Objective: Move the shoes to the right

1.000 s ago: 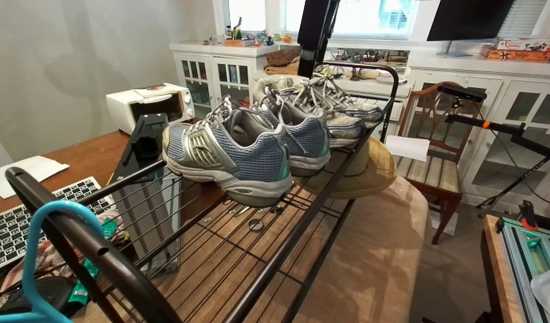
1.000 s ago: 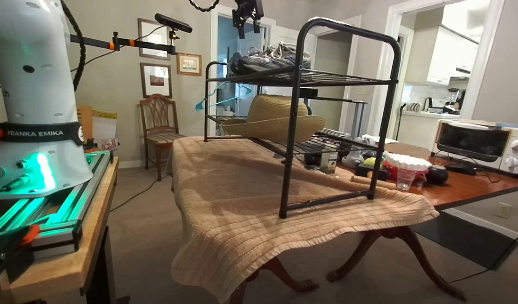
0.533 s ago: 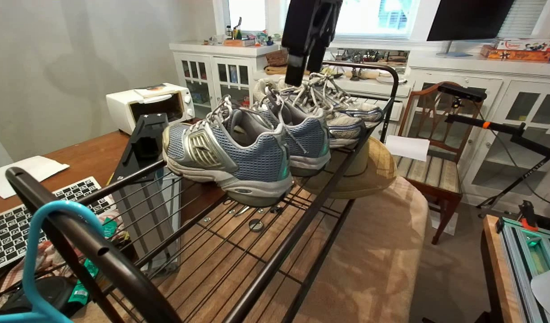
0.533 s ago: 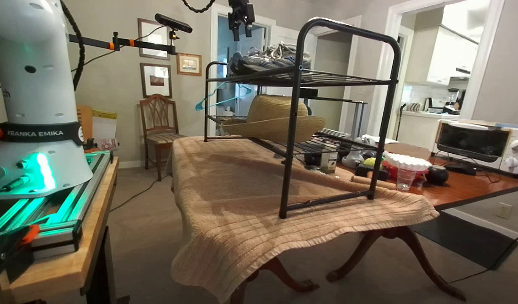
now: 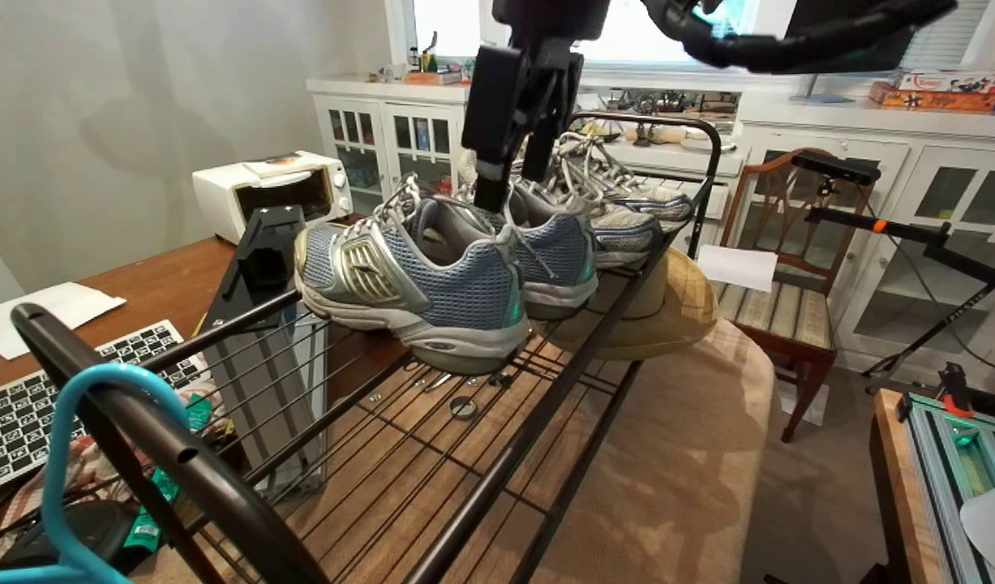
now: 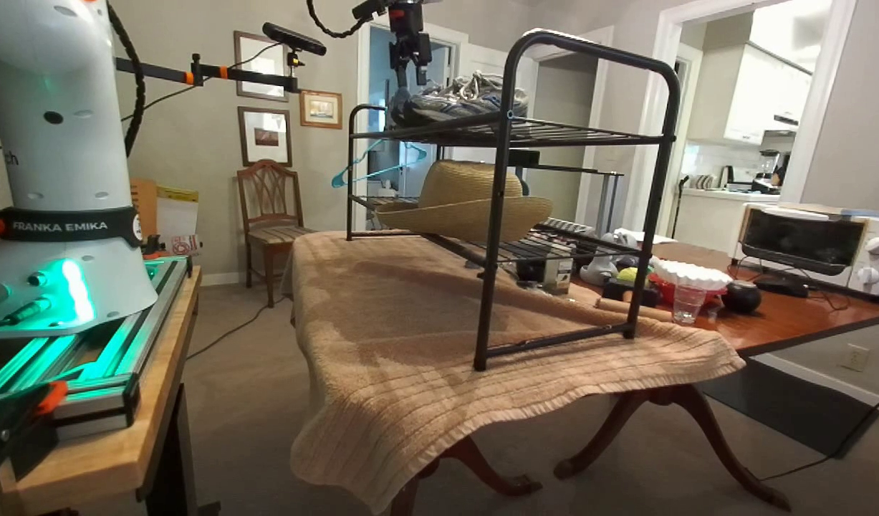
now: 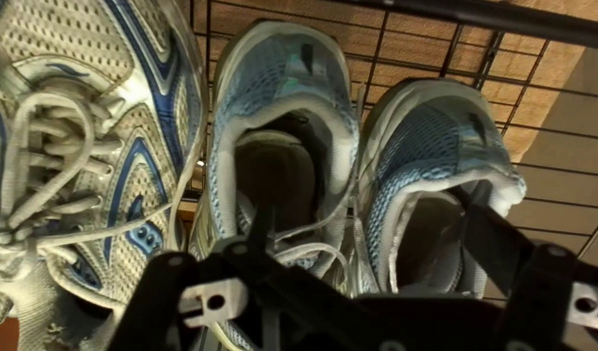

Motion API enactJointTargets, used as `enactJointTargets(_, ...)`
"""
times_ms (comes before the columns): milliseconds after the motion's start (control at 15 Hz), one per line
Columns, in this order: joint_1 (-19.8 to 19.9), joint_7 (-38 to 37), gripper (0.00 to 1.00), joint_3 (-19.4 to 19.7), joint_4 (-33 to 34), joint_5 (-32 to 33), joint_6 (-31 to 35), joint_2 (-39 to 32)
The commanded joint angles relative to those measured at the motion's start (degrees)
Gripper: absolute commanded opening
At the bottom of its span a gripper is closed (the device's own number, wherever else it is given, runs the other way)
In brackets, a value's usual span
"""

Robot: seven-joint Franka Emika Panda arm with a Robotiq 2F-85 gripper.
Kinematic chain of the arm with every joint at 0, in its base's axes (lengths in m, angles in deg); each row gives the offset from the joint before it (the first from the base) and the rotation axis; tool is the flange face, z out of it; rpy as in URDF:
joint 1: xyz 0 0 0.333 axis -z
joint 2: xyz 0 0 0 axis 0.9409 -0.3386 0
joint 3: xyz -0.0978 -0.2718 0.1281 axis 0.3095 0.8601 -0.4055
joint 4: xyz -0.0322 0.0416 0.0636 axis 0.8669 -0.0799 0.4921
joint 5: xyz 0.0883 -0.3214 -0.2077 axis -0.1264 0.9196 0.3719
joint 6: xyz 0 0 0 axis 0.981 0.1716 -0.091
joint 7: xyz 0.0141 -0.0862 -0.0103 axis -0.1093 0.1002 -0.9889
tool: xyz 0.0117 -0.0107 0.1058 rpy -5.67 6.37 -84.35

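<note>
The shoes, a pair of grey-silver sneakers with blue mesh, stand side by side on the rack's top shelf. In an exterior view one shoe is nearest and its mate is just behind it. In the wrist view they show as the right shoe and middle shoe, heels up. My gripper is open and points down at them. In the wrist view the gripper has one finger over the middle shoe's opening and one at the right shoe's collar. Contact cannot be told.
A second pair of beige sneakers with blue trim stands close beside them. The black wire rack has raised end bars and a straw hat below. A blue hanger hangs on one end bar. A toaster oven stands behind.
My gripper has come down from above the rack to the shoe openings, moving toward the nearest shoe. It stays open. The shoes have not moved.
</note>
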State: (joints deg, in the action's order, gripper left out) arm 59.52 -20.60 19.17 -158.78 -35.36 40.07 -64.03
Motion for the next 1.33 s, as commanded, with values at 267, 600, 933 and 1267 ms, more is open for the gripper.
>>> enactJointTargets(267, -0.86, -2.31, 1.00, 0.30, -2.21, 0.23, 4.63, -1.33)
enactJointTargets(600, -0.95, -2.85, 1.00, 0.28, -3.97, -0.04, 7.69, -1.70)
enactJointTargets(933, -0.95, -3.39, 0.58, 0.32, -4.27, 0.89, 6.78, -1.88)
enactJointTargets(1267, -0.91, -1.07, 0.18, 0.37, -3.52, 0.16, 7.04, -2.18)
